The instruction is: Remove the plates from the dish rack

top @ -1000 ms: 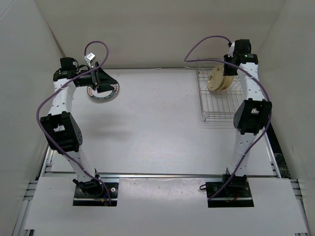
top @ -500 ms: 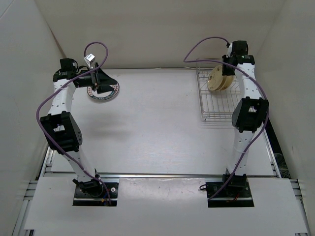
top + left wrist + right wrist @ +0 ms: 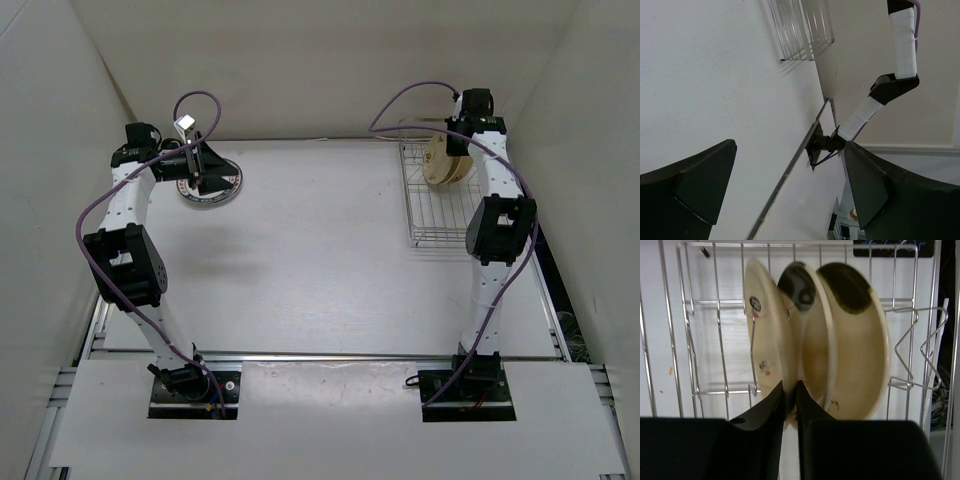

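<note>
The silvery wire dish rack point(image 3: 440, 212) stands at the far right, and its bars fill the right wrist view point(image 3: 705, 302). Three cream plates point(image 3: 443, 160) stand on edge in it, two showing a dark patch point(image 3: 847, 287). My right gripper point(image 3: 790, 385) is shut on the lower rim of the leftmost cream plate point(image 3: 765, 325). A white plate with a dark patterned rim point(image 3: 218, 184) lies flat on the table at the far left. My left gripper point(image 3: 197, 177) hovers over it, open and empty, its fingers point(image 3: 705, 185) spread wide. No plate with an orange centre is in view.
White walls close in the table at the back and both sides. The rack's front half point(image 3: 445, 228) holds no plates. The left wrist view looks across the table to the rack point(image 3: 800, 30) and the right arm point(image 3: 900, 50).
My right wrist has come down a little over the rack's plates. My left gripper has stayed nearly still above the patterned plate. The plates have not moved.
</note>
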